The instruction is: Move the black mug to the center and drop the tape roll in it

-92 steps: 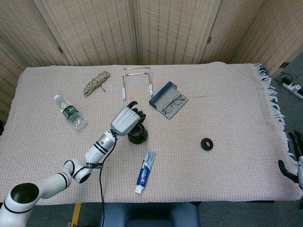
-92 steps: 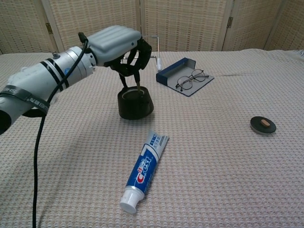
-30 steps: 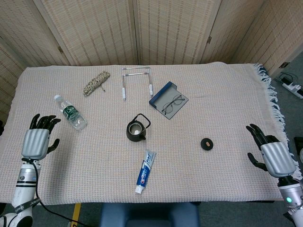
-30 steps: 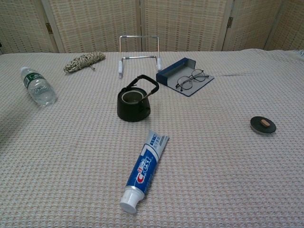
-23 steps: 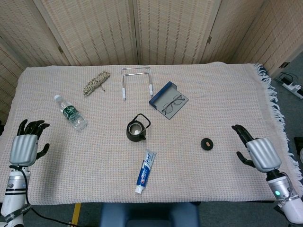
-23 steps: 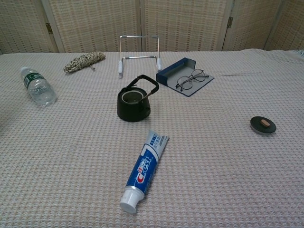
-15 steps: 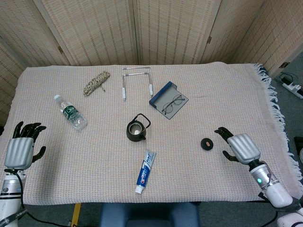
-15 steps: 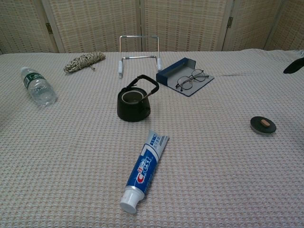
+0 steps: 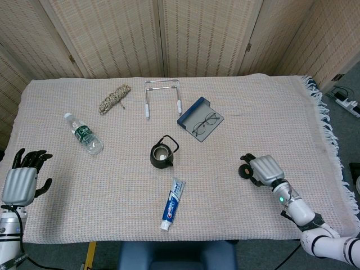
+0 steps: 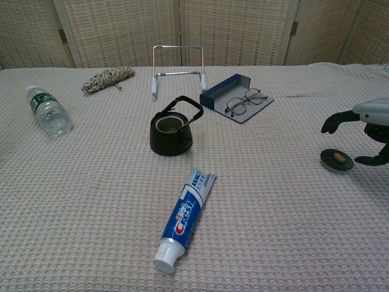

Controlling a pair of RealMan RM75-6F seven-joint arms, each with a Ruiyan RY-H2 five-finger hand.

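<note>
Tape roll (image 10: 336, 160) on cloth, under spread right hand (image 10: 364, 131), untouched

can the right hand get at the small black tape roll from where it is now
Probably yes. The right hand hangs just above the small black tape roll with fingers spread, and nothing stands between them; the black mug and toothpaste tube lie well to its left.
</note>
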